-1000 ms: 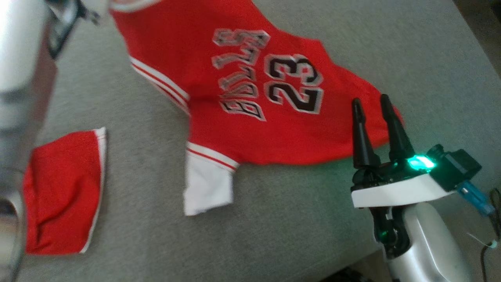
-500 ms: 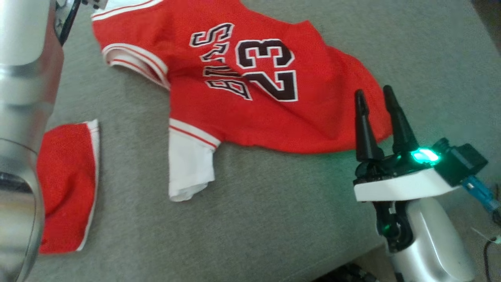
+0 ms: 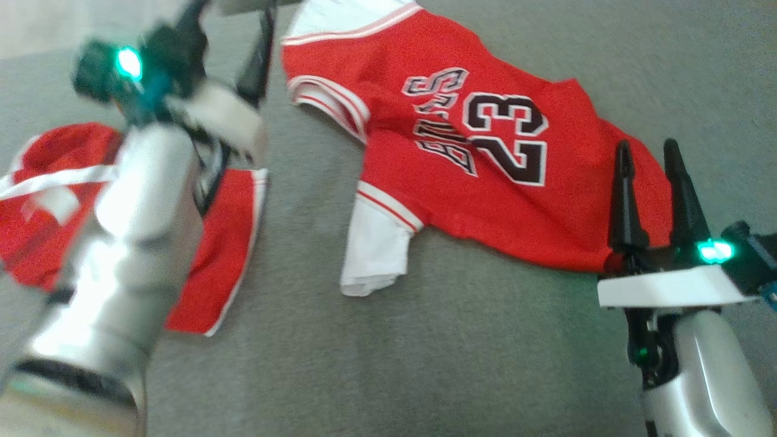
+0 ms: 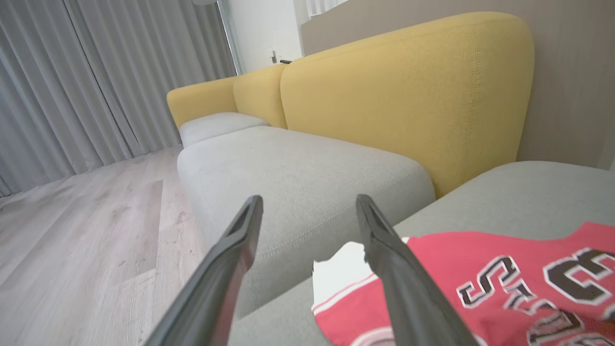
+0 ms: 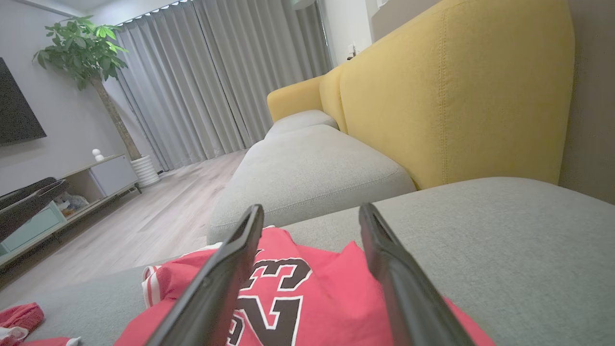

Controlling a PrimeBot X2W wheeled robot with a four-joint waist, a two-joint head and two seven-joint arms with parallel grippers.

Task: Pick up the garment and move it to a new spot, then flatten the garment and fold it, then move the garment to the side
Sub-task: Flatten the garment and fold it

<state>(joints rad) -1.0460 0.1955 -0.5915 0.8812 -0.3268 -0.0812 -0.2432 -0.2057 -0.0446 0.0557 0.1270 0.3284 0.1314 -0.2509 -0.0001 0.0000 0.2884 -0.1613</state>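
The grey sofa seat point(image 3: 461, 364) is carrying the red jersey point(image 3: 522, 212), lying number-up across its middle, with one white sleeve reaching the far left edge. Red shorts point(image 3: 224, 243) are lying near the left edge. The left gripper point(image 4: 308, 202) is hovering beside that sleeve, jaws wide and empty. The right gripper point(image 3: 646, 145) is hovering over the jersey's hem end, jaws wide and empty.

Garment point(image 3: 485, 200): red jersey, black "23" and lettering edged in white, white sleeves with striped trim. Lies spread out, print side up, on grey cushion point(image 3: 455, 364); unfolded, slightly rumpled. One white sleeve point(image 3: 373, 255) points toward the near edge, its end curled.
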